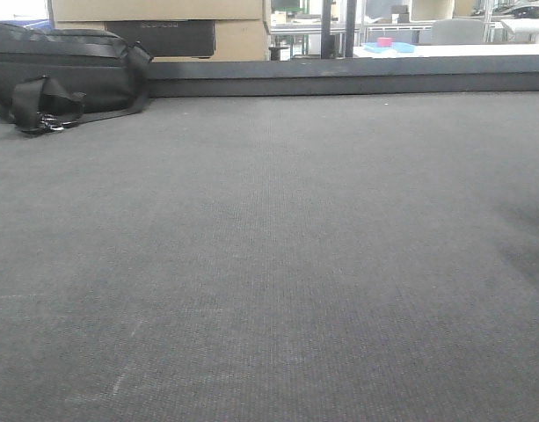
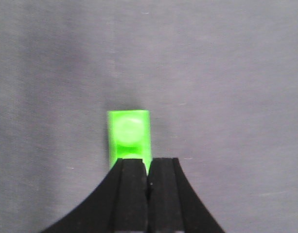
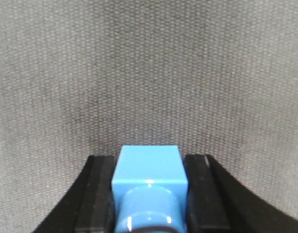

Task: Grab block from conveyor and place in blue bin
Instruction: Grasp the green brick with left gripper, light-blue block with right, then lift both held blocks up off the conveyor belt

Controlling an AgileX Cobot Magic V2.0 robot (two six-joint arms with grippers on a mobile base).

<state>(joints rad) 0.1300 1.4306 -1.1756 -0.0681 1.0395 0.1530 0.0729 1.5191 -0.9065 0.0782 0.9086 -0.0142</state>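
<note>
A bright green block (image 2: 128, 133) with round studs shows in the left wrist view above a smooth grey surface. My left gripper (image 2: 148, 162) is shut, and the block lies beyond the fingertips; its lower part is hidden behind them. In the right wrist view my right gripper (image 3: 149, 159) is shut on a glossy blue block (image 3: 149, 170) with a round stud, held over grey carpet. Neither gripper appears in the front view. I cannot make out the conveyor or the blue bin in any view.
The front view looks across grey carpet (image 1: 269, 264). A black bag (image 1: 58, 75) lies at the back left beside cardboard boxes (image 1: 163, 26). A dark low ledge (image 1: 357, 79) runs along the back. Far behind, a white table carries a small blue and pink thing (image 1: 385, 44).
</note>
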